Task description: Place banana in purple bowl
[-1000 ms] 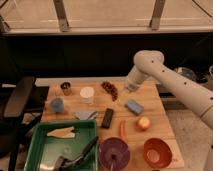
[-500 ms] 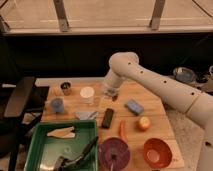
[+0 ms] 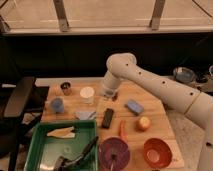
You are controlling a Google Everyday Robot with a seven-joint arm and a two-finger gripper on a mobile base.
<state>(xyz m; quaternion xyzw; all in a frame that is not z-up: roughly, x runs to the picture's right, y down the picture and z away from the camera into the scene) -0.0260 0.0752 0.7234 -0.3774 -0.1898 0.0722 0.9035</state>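
The banana (image 3: 61, 132), a pale cream flattish piece, lies in the green tray (image 3: 35, 146) at the table's front left. The purple bowl (image 3: 114, 153) stands at the front edge just right of the tray, with something small inside it. My gripper (image 3: 109, 94) hangs at the end of the white arm over the back middle of the table, just right of a white cup (image 3: 87, 94). It is far from both the banana and the bowl.
An orange bowl (image 3: 157, 152) sits right of the purple one. A carrot-like stick (image 3: 122, 130), an apple (image 3: 144, 123), a blue sponge (image 3: 134, 106) and a black block (image 3: 107, 118) lie mid-table. A blue cup (image 3: 57, 105) and a metal cup (image 3: 65, 88) stand at the left. A black utensil (image 3: 82, 152) lies in the tray.
The arm has swung left across the back of the table, from the right rear to beside the white cup. The banana and the bowls have not moved.
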